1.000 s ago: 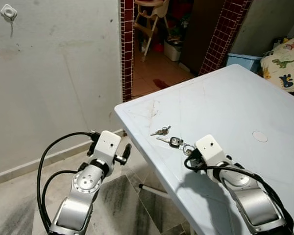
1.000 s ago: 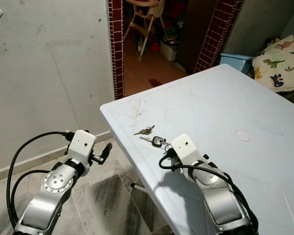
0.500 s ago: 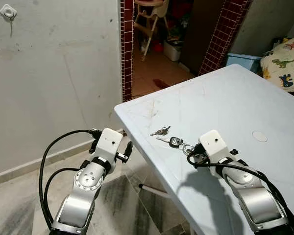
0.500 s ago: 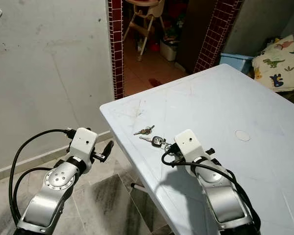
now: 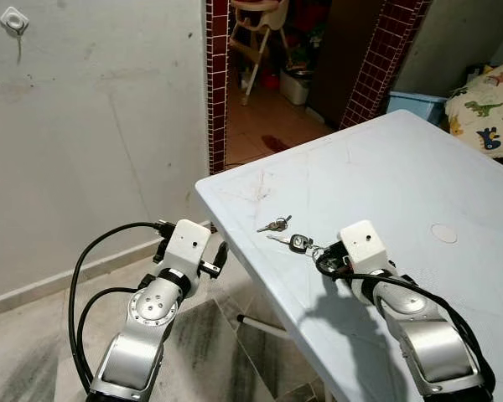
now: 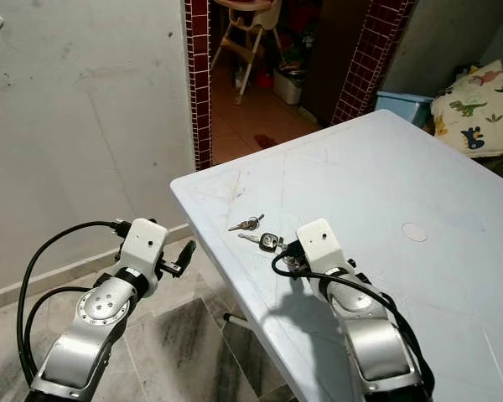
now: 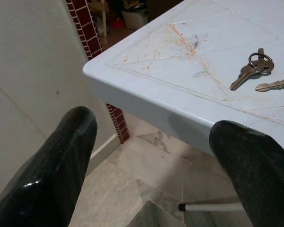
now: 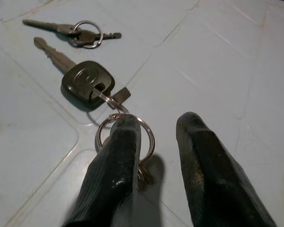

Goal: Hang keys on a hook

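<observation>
Left eye view: a pale blue-white plastic table (image 5: 419, 184) fills the right side, its corner pointing toward a grey plastered wall (image 5: 92, 126). Near that corner lie two sets of keys: a small pair of brass keys on a ring (image 5: 275, 224), and just beside it a black-headed car key with a silver blade (image 5: 295, 243), linked to a thin metal ring. The robot's right gripper (image 5: 329, 260) rests low on the table top at that ring. The left gripper (image 5: 215, 258) hangs off the table's edge, above a grey tiled floor (image 5: 210, 343). High on the wall sits a small white wall hook (image 5: 14, 19), well apart from the keys. A doorway edged in dark red tiles (image 5: 218, 75) opens behind the table.

Right eye view: the same scene, with a dinosaur-print cloth (image 6: 474, 105) at the far right.

Left wrist view: the two black fingers (image 7: 52, 165) are spread wide apart with nothing between them, aimed at the table's corner from beside its edge; the brass keys lie on top beyond.

Right wrist view: the two black fingers (image 8: 116, 163) are slightly parted and hold nothing. One fingertip overlaps the thin metal ring (image 8: 124, 137); whether it presses on it I cannot tell. The other finger sits on bare table beside it.
</observation>
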You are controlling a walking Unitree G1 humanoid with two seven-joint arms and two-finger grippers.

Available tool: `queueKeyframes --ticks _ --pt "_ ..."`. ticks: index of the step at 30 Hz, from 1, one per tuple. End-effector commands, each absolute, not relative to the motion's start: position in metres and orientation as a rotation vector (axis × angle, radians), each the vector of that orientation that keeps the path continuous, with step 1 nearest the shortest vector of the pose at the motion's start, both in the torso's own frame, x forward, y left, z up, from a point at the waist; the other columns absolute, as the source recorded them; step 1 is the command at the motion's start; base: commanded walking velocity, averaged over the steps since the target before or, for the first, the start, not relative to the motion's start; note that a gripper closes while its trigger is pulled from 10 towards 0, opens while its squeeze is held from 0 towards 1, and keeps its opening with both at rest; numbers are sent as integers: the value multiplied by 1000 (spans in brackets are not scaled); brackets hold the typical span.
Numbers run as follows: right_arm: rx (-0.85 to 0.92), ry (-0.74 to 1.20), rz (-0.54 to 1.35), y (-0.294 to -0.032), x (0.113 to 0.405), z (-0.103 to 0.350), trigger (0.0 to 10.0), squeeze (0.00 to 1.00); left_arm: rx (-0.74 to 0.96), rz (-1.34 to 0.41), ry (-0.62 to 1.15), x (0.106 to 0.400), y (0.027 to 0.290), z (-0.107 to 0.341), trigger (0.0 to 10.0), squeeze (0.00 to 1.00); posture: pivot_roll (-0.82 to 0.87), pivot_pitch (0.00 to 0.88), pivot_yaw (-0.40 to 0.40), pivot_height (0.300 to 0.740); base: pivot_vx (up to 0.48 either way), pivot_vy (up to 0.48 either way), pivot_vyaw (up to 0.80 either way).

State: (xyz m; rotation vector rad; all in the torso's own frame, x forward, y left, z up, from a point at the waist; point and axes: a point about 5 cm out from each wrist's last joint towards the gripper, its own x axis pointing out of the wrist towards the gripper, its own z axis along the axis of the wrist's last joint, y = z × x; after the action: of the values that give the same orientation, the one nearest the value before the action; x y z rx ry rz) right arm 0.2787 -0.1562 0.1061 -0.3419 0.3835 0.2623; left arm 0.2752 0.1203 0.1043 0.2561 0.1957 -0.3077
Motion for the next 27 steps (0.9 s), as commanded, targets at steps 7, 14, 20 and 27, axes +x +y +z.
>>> queueKeyframes --ticks 7,14,20,27 --pt "-306 431 210 -150 271 97 10000 27 254 -304 198 275 122 104 10000 0 45 3 -92 740 0 0 0" --pt "-257 462 160 -154 265 89 3333 0 249 -305 198 274 121 104 10000 0 44 4 -93 740 0 0 0" --pt "-215 466 163 -152 264 87 0 0 247 -306 199 275 121 104 10000 0 43 7 -93 740 0 0 0" --pt "-151 454 181 -147 267 89 392 0 246 -305 200 275 121 104 10000 0 45 8 -93 740 0 0 0"
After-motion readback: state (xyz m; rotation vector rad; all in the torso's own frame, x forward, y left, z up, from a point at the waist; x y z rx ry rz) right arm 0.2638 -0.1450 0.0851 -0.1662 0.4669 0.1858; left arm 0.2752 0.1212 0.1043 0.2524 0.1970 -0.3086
